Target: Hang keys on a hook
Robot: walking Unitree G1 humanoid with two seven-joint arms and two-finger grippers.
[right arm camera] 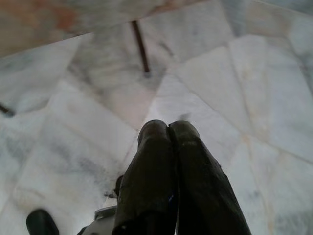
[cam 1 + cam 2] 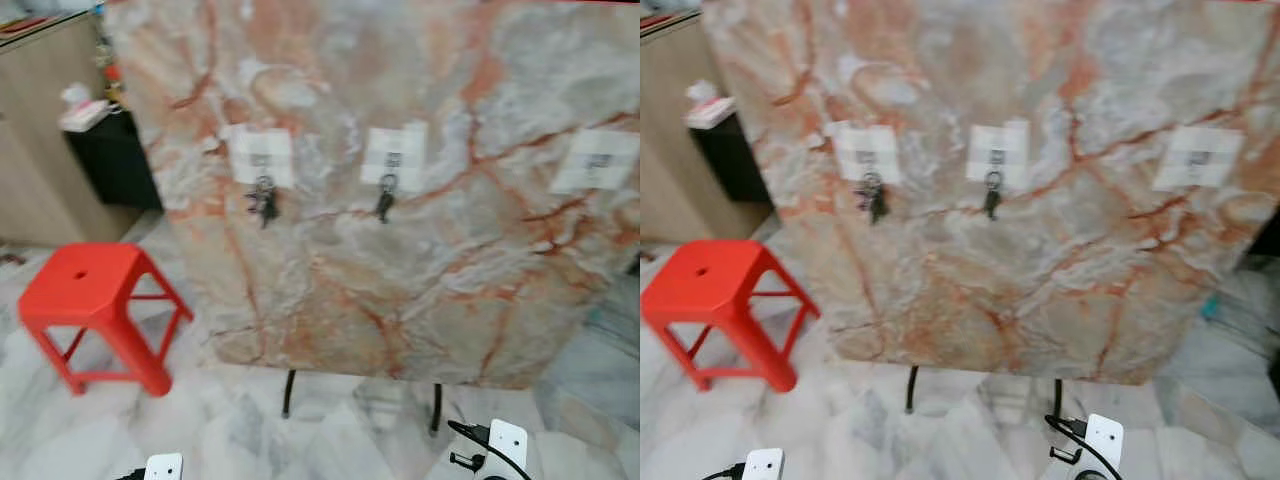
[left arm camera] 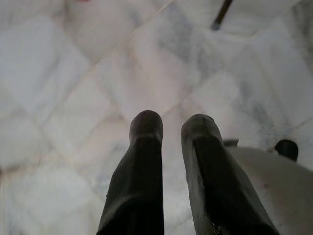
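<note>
A marble-patterned board (image 2: 420,290) stands upright in front of me, with three white hook plates across it. A bunch of keys (image 2: 264,200) hangs from the left hook plate (image 2: 262,155). A second bunch of keys (image 2: 385,200) hangs from the middle plate (image 2: 393,152). Nothing hangs from the right plate (image 2: 597,160). Both arms hang low over the marble floor. My left gripper (image 3: 171,125) is open, with a narrow gap and nothing between its fingers. My right gripper (image 1: 167,128) is shut and holds nothing.
The board rests on thin black legs (image 2: 288,392). A red plastic stool (image 2: 95,295) stands on the floor to its left. Behind the stool are a black cabinet (image 2: 115,160) and a wooden cabinet (image 2: 35,140).
</note>
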